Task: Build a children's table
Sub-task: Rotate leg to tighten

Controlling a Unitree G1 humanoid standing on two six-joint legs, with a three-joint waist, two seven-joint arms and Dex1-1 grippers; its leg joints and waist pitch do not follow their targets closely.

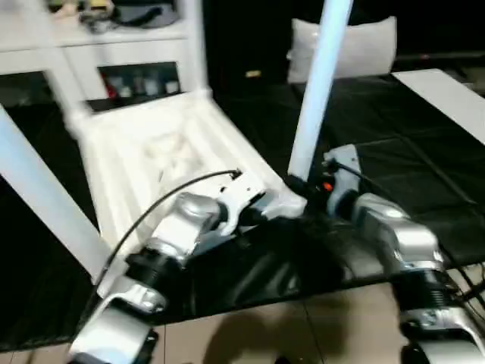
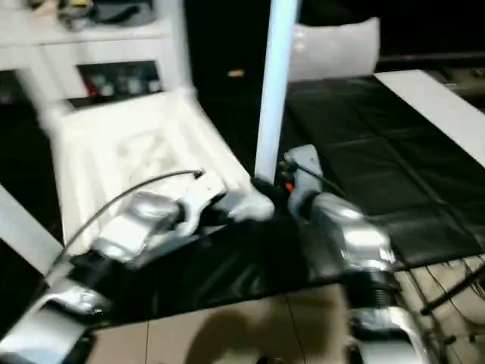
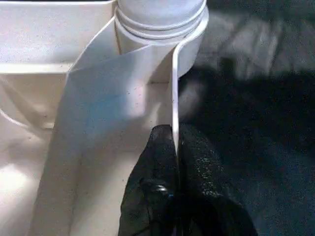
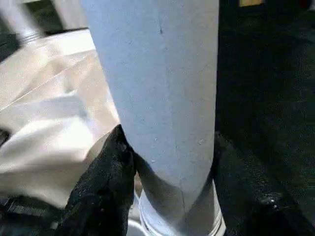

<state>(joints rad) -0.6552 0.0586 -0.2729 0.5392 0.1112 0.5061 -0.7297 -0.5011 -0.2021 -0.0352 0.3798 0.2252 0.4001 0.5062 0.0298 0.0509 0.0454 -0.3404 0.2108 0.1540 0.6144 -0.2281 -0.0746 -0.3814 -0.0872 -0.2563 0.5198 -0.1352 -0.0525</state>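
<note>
The children's table top [image 1: 159, 163] lies upside down on the black work table, ribbed underside up. A long white leg [image 1: 314, 98] stands upright in the near right corner socket [image 3: 160, 29]. My right gripper [image 1: 303, 186] is shut around this leg's base, with a black finger [image 4: 106, 177] pressed on each side of the tube [image 4: 157, 98]. My left gripper [image 3: 175, 147] is shut on the thin white rim of the top just beside that socket. Another leg [image 1: 38, 197] slants up at the left, and two more [image 1: 193, 45] rise at the far corners.
A white cabinet [image 1: 114, 45] with glass doors stands behind the work table [image 1: 394, 129]. A white cushion-like bag [image 1: 345, 45] sits at the back, and a flat white board [image 1: 447, 95] lies at the right. Tan floor [image 1: 303, 326] shows in front of the table edge.
</note>
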